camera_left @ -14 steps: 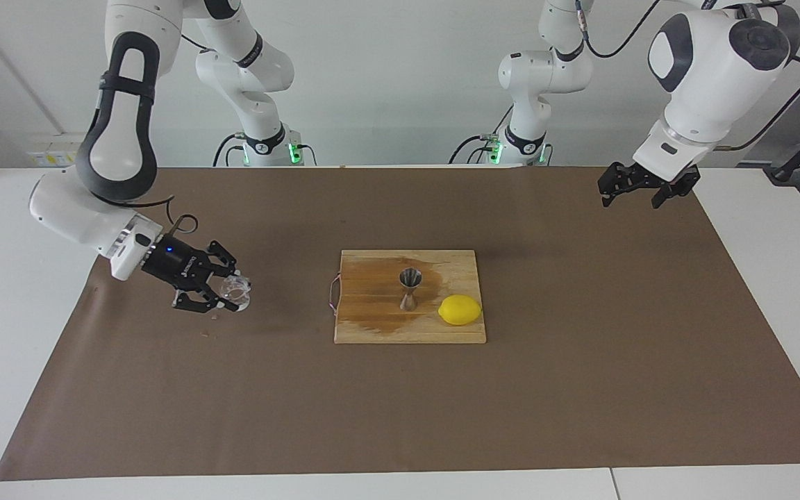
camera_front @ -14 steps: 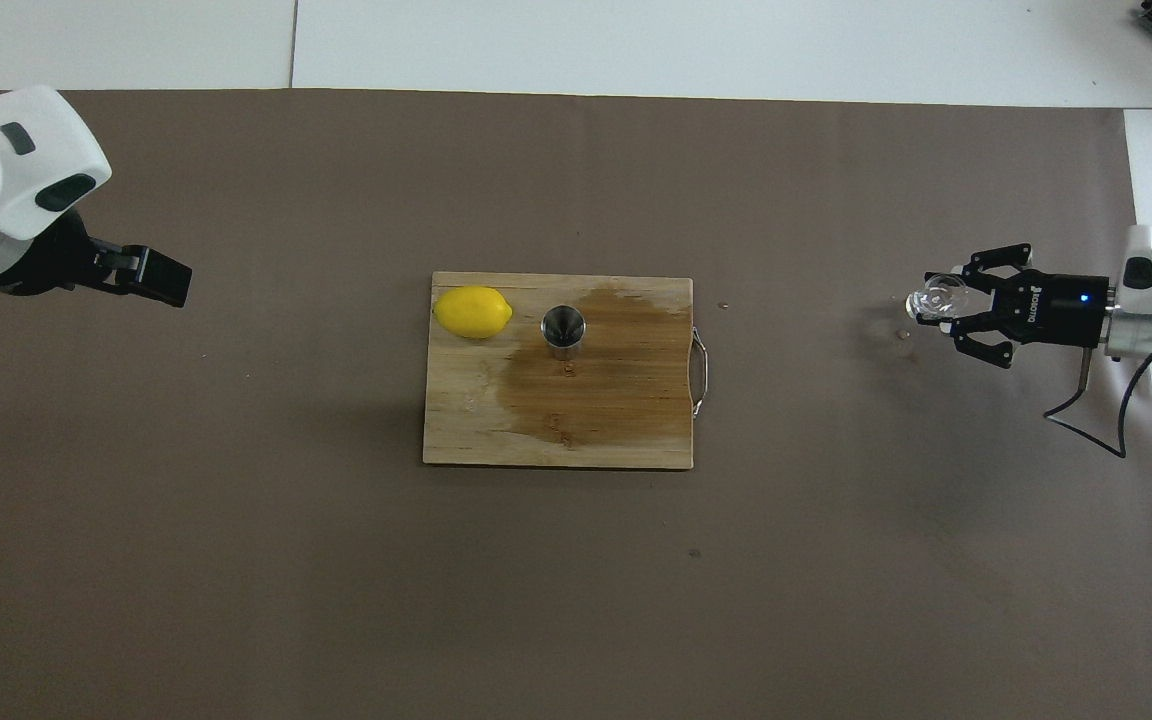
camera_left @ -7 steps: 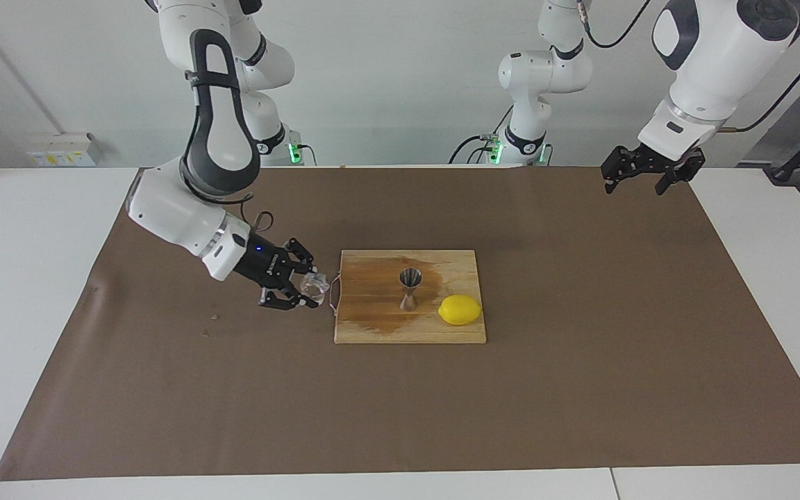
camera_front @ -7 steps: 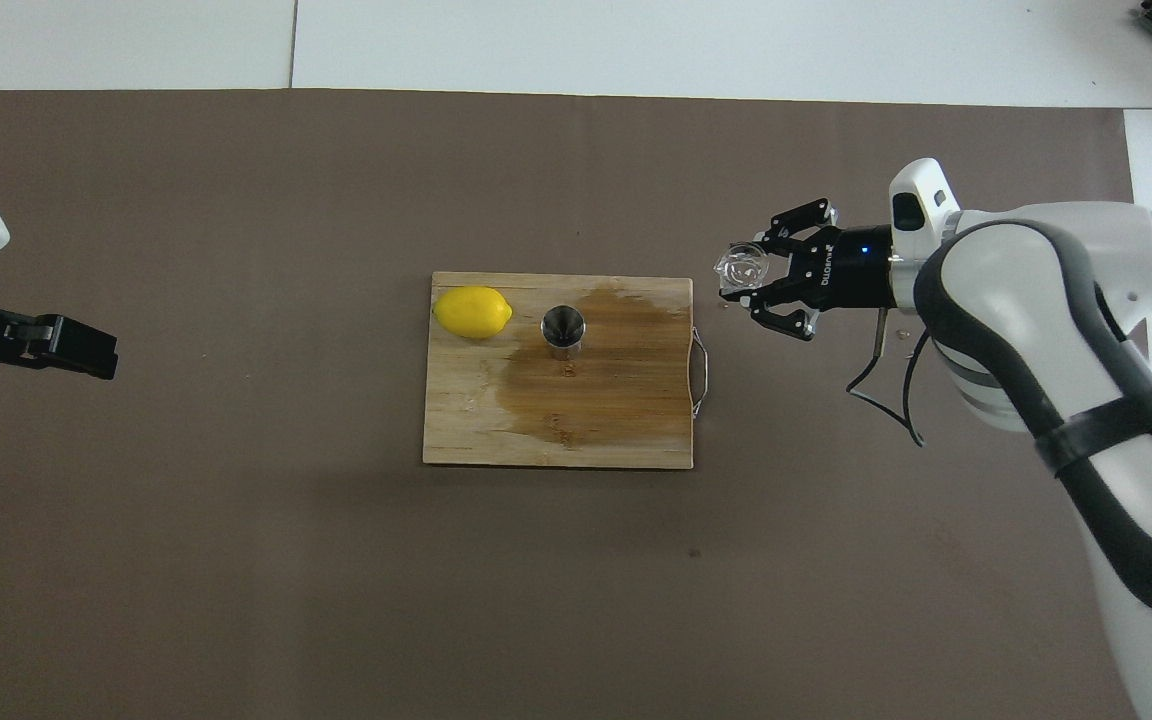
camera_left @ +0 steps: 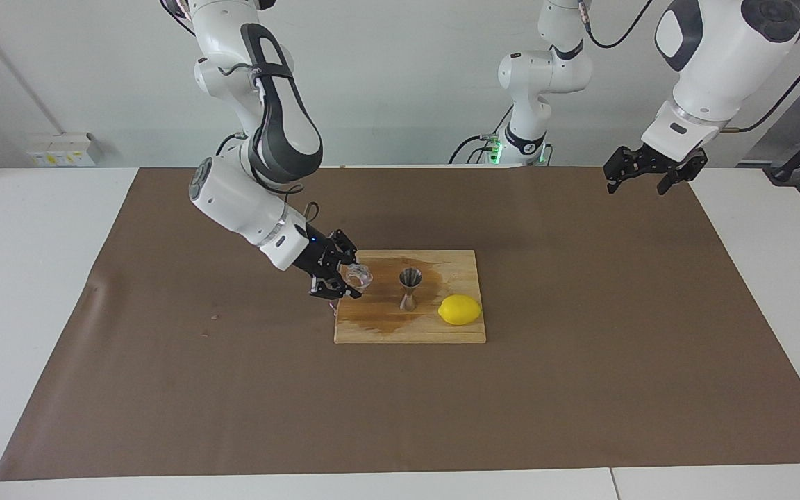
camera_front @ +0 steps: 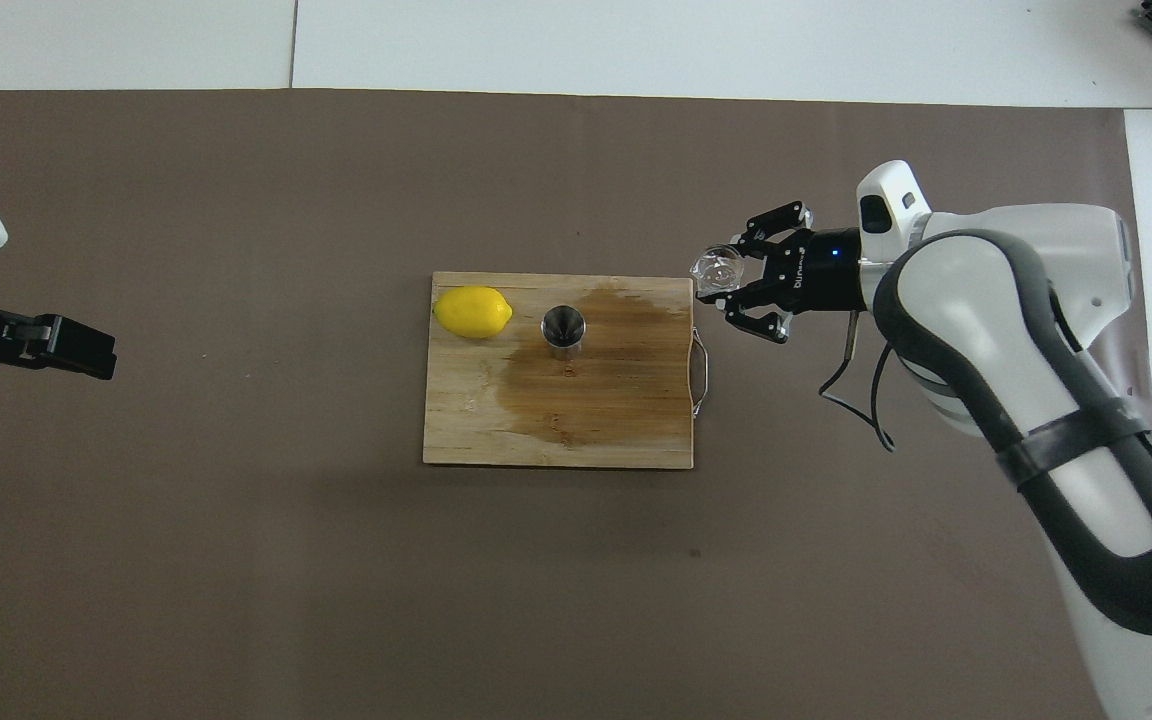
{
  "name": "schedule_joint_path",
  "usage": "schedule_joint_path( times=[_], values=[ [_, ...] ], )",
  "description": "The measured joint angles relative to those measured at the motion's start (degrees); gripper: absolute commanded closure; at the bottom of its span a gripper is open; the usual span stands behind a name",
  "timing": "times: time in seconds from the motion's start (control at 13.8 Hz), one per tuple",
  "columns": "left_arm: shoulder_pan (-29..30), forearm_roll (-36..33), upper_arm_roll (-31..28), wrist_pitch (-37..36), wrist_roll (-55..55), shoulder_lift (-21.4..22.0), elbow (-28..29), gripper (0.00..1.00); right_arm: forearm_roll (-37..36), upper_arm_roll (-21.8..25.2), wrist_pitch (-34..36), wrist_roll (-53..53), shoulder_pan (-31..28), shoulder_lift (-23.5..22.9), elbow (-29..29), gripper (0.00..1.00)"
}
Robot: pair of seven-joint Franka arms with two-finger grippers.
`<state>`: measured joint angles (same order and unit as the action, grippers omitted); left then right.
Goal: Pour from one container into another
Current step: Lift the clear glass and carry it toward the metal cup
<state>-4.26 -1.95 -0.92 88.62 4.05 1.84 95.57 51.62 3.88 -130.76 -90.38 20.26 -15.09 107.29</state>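
The glass cup (camera_left: 357, 277) is held in the right gripper (camera_left: 344, 278), whose fingers are closed on its sides. The cup is in the air, over the edge of the cutting board (camera_left: 379, 326) at the right arm's end, by the board's wire handle (camera_front: 702, 372). In the overhead view the cup (camera_front: 717, 270) shows clear and see-through at the tips of the right gripper (camera_front: 739, 280).

The steel jigger (camera_left: 410, 287) stands upright on the board, apart from the cup, on a dark wet patch (camera_front: 608, 385) in the wood. A lemon (camera_left: 460, 310) lies on the board just beside the jigger, toward the left arm's end.

The board rests near the middle of a brown mat (camera_left: 233, 403) that covers the table (camera_left: 18, 278).

The left gripper (camera_left: 645, 175) hangs in the air over the mat's edge at the left arm's end, fingers spread apart and holding nothing. The left arm waits there.
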Motion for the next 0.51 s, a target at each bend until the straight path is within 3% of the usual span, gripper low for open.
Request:
schedule_joint_path(
  times=[0.51],
  values=[
    [0.00,0.00,0.00,-0.09,0.00,0.00,0.00,0.00,-3.64,0.15,-3.15,6.85,4.09,0.27,0.00,1.00]
  ],
)
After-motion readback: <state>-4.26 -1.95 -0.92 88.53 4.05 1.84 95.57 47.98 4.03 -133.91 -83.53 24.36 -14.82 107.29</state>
